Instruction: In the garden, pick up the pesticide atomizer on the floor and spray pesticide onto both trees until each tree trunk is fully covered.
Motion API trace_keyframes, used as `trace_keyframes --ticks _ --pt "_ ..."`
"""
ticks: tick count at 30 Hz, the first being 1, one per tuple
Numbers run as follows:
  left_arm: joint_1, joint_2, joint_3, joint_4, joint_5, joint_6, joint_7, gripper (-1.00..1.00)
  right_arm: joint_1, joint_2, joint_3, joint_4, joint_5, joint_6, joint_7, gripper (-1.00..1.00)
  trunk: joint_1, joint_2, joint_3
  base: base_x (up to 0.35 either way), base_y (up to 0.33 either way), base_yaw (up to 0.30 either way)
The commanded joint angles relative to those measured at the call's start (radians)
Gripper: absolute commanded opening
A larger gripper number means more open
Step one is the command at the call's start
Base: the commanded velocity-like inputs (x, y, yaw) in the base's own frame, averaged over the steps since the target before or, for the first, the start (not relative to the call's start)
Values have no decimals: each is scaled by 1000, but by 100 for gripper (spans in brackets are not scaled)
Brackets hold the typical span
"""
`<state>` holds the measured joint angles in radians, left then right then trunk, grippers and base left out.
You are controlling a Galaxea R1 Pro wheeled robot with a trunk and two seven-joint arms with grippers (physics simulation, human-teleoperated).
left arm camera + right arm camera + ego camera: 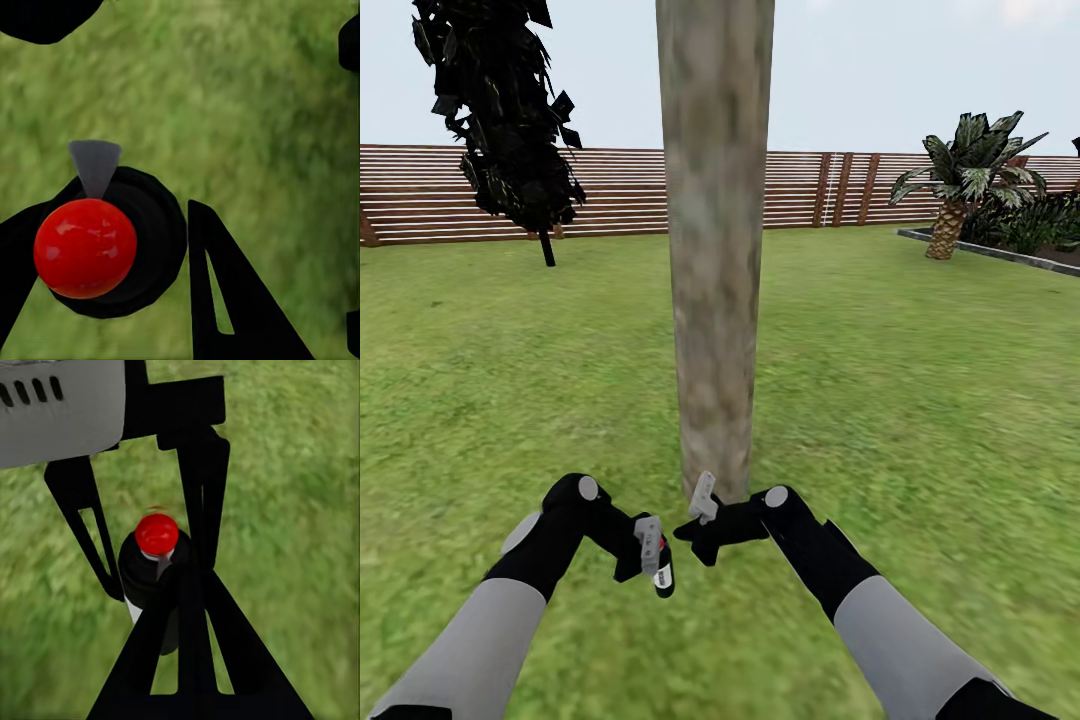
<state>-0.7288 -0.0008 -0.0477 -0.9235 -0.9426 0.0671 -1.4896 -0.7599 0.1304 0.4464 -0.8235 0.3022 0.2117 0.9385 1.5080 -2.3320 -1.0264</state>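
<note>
The lawn point(920, 420) spreads out on every side beneath both grippers, and a brown slatted fence point(610, 190) crosses the scene well beyond them. Directly ahead of the grippers, rising from the grass just past their fingertips, stands the thick pale grey-beige tree trunk point(715, 250), mottled brown and running out of the head view at the top. Far ahead and to the left of the left gripper is a thin black-trunked tree point(505, 120) with black foliage; far ahead and to the right of the right gripper is a short palm point(965, 175) beside a raised bed. The left gripper point(650, 560) is clamped on the pesticide atomizer point(660, 560), a small black bottle with a red cap point(85, 247) that its wrist camera sees end-on between its black fingers. The right gripper point(695, 520) sits just beside the left one, close to the trunk's base; how far its fingers are spread, I cannot tell.
</note>
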Motion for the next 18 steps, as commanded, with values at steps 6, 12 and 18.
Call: trace_keyframes --ticks 6,12,18 --pt "-6 -2 0 1 -1 12 2 -100 -1 7 0 0 0 1 0 -100 0 0 0 0 0 0" --pt "-15 -2 0 14 0 16 2 -100 -1 19 0 1 1 2 0 -100 0 0 0 0 0 0" --pt "-15 -1 3 15 1 16 0 -100 -1 20 0 1 2 2 0 -100 0 0 0 0 0 0"
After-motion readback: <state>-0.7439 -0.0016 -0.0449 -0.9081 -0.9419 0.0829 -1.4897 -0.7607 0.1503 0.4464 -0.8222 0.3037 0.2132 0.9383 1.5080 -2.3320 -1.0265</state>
